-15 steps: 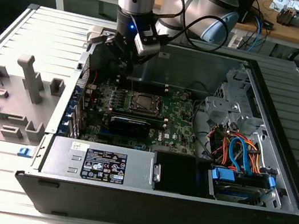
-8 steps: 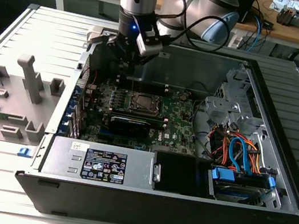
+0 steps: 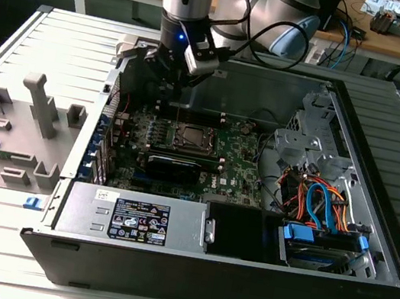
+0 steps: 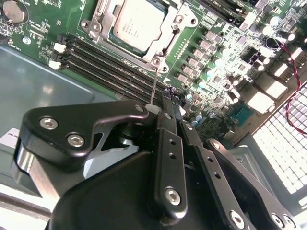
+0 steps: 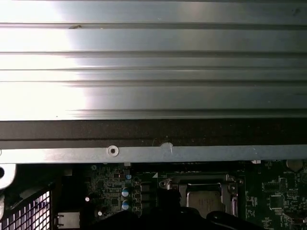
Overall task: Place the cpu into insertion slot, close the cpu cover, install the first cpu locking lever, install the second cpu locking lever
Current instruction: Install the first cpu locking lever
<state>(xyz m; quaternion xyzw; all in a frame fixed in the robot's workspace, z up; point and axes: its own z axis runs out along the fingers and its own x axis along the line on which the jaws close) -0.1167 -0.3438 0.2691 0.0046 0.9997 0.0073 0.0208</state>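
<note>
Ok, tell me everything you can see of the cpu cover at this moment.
The cpu cover is a thin, silvery metal frame with a large square window. It lies closed and flat over the insertion slot, its frame around the edges of the cpu, whose grey top shows through the window. Screws sit at its corners. A thin wire lever rises from one corner. The hand hovers beside it, not touching the cover.
</note>
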